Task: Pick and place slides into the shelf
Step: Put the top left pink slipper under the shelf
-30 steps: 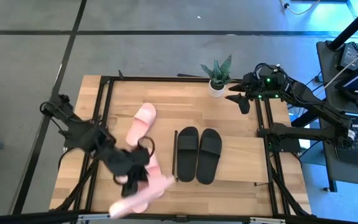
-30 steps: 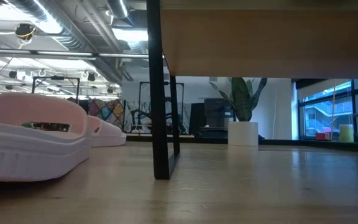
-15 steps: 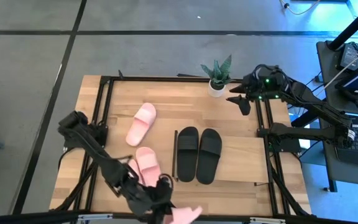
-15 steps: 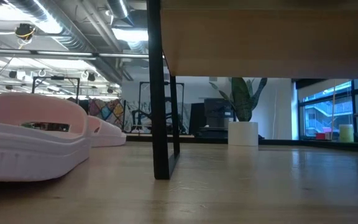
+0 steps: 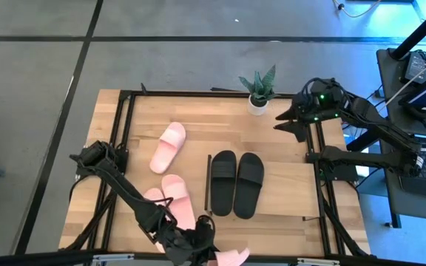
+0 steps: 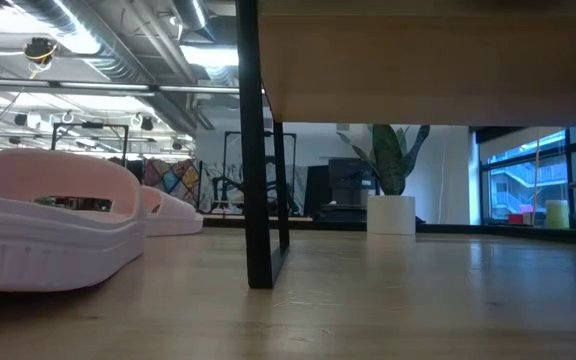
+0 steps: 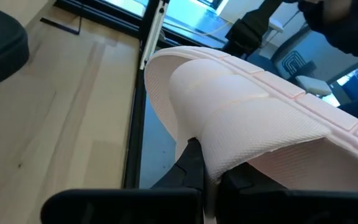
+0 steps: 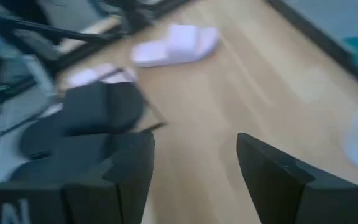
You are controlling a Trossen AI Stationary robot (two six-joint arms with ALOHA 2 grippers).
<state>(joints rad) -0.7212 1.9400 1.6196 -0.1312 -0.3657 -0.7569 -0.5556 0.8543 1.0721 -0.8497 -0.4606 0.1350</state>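
My left gripper is at the table's near edge, shut on a pale pink slide that fills the left wrist view. Three other pink slides lie sole-down on the table: one toward the far side, two side by side partly under my left arm. The black pair rests on the shelf's top board, beside its dark side frame. In the low view, the shelf's board and leg stand over the table. My right gripper is open, near the far right corner. My left gripper holds the pink slide by the edge of its wide strap, pinched between the two fingers, with one finger showing under the strap's arch. The slide juts out beyond the fingers over the table's near edge, lifted clear of the tabletop.
A potted plant stands at the far edge beside my right gripper. The black metal frame runs around the tabletop. In the right wrist view the black slides and a pink slide lie ahead across bare wood.
My left arm has swung toward the table's near edge and to the right, carrying the pink slide with it, out past the near edge. The two pink slides it stood over now show. My right gripper has turned slightly in place.
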